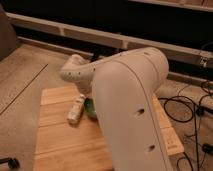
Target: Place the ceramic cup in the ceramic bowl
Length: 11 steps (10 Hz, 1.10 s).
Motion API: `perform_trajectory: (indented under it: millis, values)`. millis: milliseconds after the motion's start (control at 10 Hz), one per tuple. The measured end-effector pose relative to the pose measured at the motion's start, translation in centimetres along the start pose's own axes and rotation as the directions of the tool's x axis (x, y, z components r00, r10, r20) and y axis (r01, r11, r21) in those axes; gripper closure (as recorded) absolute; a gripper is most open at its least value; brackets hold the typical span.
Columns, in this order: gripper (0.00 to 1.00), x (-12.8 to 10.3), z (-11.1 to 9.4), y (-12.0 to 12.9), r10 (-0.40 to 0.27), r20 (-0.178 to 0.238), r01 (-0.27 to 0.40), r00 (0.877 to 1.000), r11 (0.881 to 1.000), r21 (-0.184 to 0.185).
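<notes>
My large white arm (127, 110) fills the middle of the camera view and reaches back over a wooden table (60, 142). A sliver of the green ceramic bowl (90, 108) shows at the arm's left edge; the arm hides the rest of it. The ceramic cup is hidden or out of view. My gripper is not visible; it lies somewhere behind the arm, past the rounded wrist joint (75, 73).
A white bottle with a label (76, 109) lies on its side on the table, just left of the bowl. Black cables (192, 107) trail over the floor on the right. A dark wall with a pale ledge (100, 37) runs along the back.
</notes>
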Motion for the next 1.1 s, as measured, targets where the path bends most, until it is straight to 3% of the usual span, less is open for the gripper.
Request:
perform_trajectory:
  millis: [400, 500, 800, 1100]
  values:
    - [0.3, -0.5, 1.5, 0.9, -0.03, -0.004, 0.03, 1.0, 0.999, -0.018]
    - [0.24, -0.2, 1.6, 0.9, -0.028, -0.011, 0.028, 1.0, 0.999, -0.022]
    - [0.2, 1.0, 1.5, 0.1, 0.001, -0.041, -0.002, 0.999, 1.0, -0.02]
    - [0.2, 0.9, 1.2, -0.4, 0.011, -0.04, -0.012, 0.999, 1.0, -0.015]
